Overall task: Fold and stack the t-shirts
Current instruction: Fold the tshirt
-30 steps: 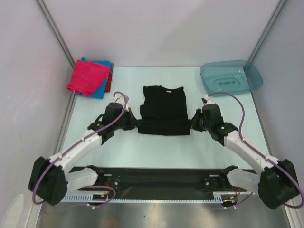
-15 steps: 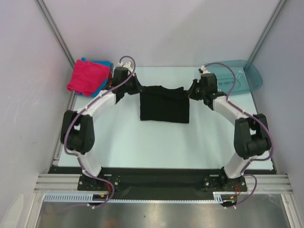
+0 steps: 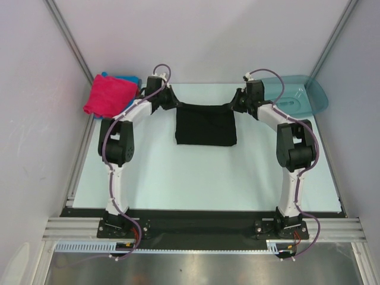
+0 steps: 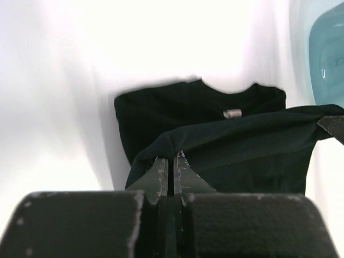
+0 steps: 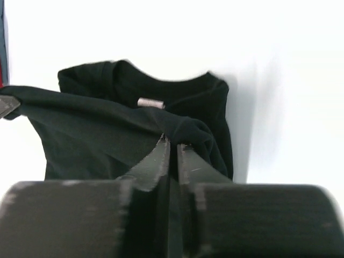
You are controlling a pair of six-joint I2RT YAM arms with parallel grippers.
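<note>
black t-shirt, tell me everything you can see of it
The black t-shirt is soft cloth with a round collar and a small pale neck label. It lies half folded on the table: the left gripper and right gripper each pinch a corner of its raised edge near the collar end.

top view high and rearward, wrist views close, all sharing black t-shirt (image 3: pixel 205 124)

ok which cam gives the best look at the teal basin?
Top external. The teal basin sits at the table's far right corner, and all but its left end is in plain sight. Left wrist catches only a slice of it at the frame's right edge. Right wrist doesn't show it at all.
</note>
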